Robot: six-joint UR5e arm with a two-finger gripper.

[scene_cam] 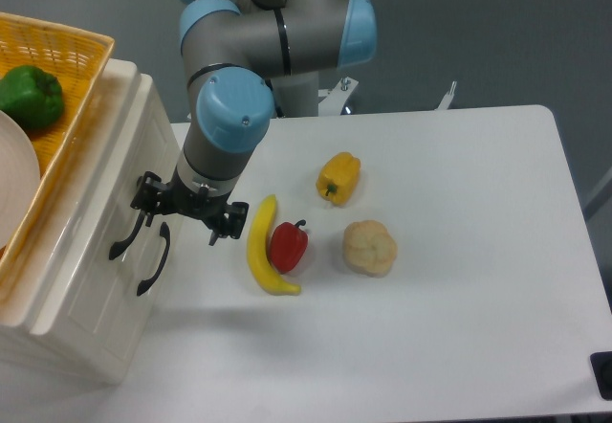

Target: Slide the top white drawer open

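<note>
Gripper (164,211) of the UR5e arm (258,50) sits right against the front of the cream-white cabinet (91,279), at the upper end of the top drawer's handle. Its black fingers are spread wide open and do not grasp the black handle.

Directly at the gripper's left lies the top white drawer (100,203): a glossy cream-white front with a raised panelled border, flush with the cabinet face. Its curved black handle (122,241) runs down and away from the gripper. Just below the gripper is the lower drawer (124,289), with its own black handle (155,262).

To the gripper's right, near it on the white table (430,327), a banana (260,260) lies with a red bell pepper (289,246) touching it. Farther right are a cauliflower (370,247) and a yellow bell pepper (338,178). Up and left of the gripper, a yellow wicker basket (67,88) on the cabinet top holds a green bell pepper (31,96) and a white plate (14,179).
</note>
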